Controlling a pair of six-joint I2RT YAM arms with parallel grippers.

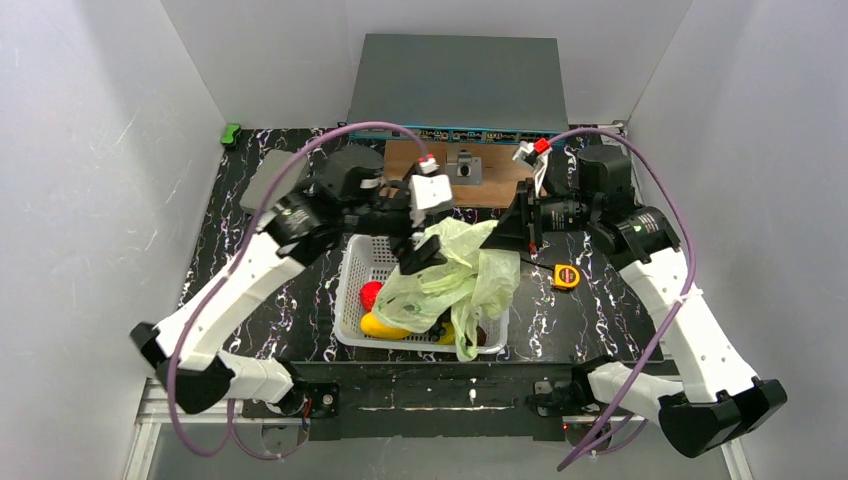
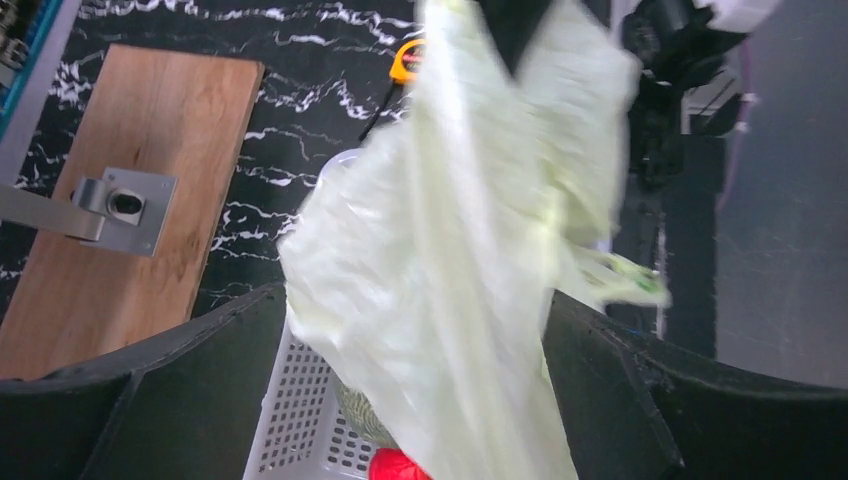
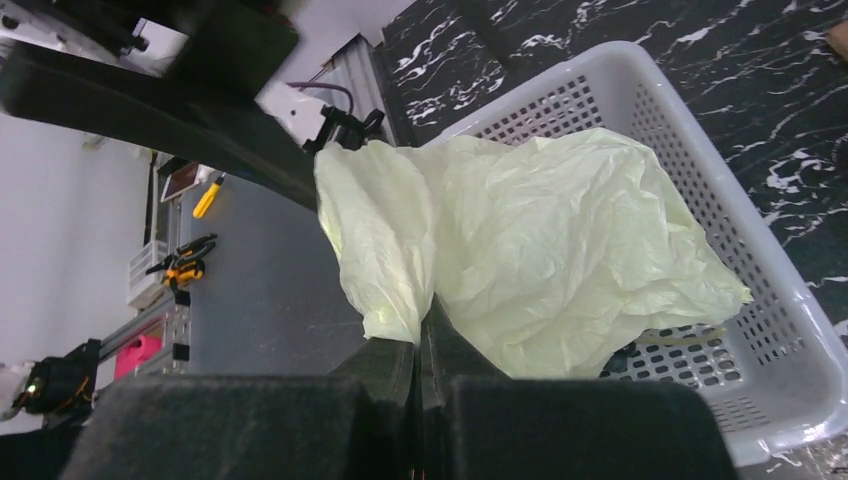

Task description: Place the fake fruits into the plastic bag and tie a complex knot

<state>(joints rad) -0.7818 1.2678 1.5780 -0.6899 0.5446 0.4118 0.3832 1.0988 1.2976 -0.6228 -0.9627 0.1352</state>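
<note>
- Plastic bag (image 1: 455, 270) hung bunched over the white basket (image 1: 345, 305), with its lower folds draped across the near rim. Nearest me in the basket lay the yellow mango (image 1: 385, 326), partly under the film.
- Just behind the mango sat the red fruit (image 1: 371, 294), outside the bag. My left wrist view also caught the green netted melon (image 2: 360, 415) low in the basket. I could not tell whether any fruit was inside the bag.
- Left gripper (image 2: 415, 300) had its fingers spread wide, and the bag hung in the gap between them. I could not tell whether either finger touched it.
- Right gripper (image 3: 420, 340) had its fingers pressed together on a fold of the upper film, holding that side up.
- I judged the bag feather-light, limp and slippery, likely to collapse wherever it was unsupported. I would take it at the mouth edge, one pinch on each side, pulling gently so the thin film did not tear.
- Farther out, the tape measure (image 1: 566, 276) lay to the right of the basket, then came the wooden board (image 1: 480, 185), and last the grey box (image 1: 458, 85).
</note>
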